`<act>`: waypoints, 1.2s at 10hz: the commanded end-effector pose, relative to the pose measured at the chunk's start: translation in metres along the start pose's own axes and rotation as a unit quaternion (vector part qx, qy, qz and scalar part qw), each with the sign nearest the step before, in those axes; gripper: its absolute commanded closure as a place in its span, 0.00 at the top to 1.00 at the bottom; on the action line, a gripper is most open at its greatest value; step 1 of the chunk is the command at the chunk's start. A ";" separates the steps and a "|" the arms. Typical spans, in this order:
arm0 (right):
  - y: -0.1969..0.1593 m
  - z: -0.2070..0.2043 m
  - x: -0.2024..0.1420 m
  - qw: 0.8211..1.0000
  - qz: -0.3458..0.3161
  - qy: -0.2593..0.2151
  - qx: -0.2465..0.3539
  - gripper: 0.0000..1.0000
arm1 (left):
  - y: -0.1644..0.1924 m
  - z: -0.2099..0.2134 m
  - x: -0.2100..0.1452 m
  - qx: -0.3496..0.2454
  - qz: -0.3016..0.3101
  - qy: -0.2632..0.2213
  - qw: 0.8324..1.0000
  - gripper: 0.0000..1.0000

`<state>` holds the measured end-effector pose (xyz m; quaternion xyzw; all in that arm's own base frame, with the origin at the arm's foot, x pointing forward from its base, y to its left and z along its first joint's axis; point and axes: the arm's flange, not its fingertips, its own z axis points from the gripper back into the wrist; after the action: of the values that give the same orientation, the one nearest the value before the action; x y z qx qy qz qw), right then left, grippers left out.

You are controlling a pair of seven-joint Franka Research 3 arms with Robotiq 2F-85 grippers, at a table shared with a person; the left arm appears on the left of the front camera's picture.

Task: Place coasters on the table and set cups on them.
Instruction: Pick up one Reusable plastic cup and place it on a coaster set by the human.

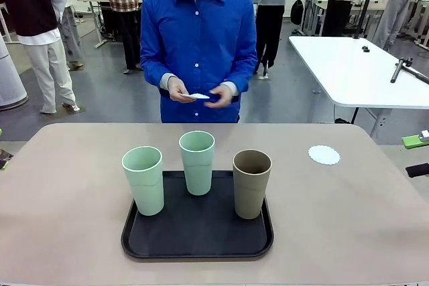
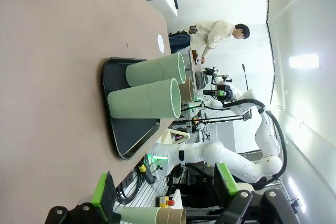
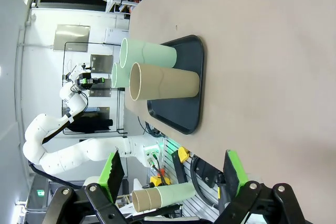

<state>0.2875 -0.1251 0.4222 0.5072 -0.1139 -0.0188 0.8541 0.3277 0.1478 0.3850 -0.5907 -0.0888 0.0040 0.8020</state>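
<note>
Green-padded left gripper (image 2: pixel 164 190): jaws spread wide with nothing between them. It hangs off to the left of the tray, apart from it.
Right gripper (image 3: pixel 173 174): likewise released and empty, well off to the right of the tray.
Table (image 1: pixel 348 212): beige top carrying everything.
Tray (image 1: pixel 194 256): black, flat on the table, and the landmark for every place below.
Near mint cup (image 1: pixel 143 180): upright on the tray's left part.
Brown cup (image 1: pixel 251 183): upright on the tray's right part.
Far mint cup (image 1: pixel 198 162): upright at the tray's far edge, between the other two and behind them.
Coaster (image 1: pixel 324 155): white and lacy, flat on bare table beyond the tray's far right corner. It is well apart from the tray, with no cup on it.
Person's hands (image 1: pixel 199 93): beyond the tray's far side, held together around something thin and white, probably further coasters.
Step in hand: by my judgement, laying out the coasters. One is down, and no cup has left the tray.
Next move: more coasters must reach the table. Then a gripper needs a wide, level grasp around a tall cup, lifting it clear of its neighbours and centring it on a coaster.
Count: three cups (two mint, one brown), one tray and one coaster laid. The number in the person's hands cannot be told.
</note>
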 end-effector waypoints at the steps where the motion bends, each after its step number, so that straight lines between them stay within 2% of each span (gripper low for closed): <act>1: -0.001 -0.001 0.002 1.000 -0.002 -0.003 0.010 1.00 | 0.001 0.001 -0.001 -0.005 0.000 -0.003 1.000 1.00; 11: 0.000 0.000 0.000 1.000 0.000 0.000 0.000 1.00 | 0.001 0.001 -0.001 -0.005 0.000 -0.003 1.000 1.00; 12: 0.012 0.001 0.006 0.995 0.083 0.046 0.000 1.00 | 0.001 0.001 -0.001 -0.005 0.000 -0.003 1.000 1.00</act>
<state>0.2883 -0.1209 0.4258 0.5043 -0.1158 0.0091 0.8557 0.3277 0.1479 0.3850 -0.5907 -0.0888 0.0041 0.8020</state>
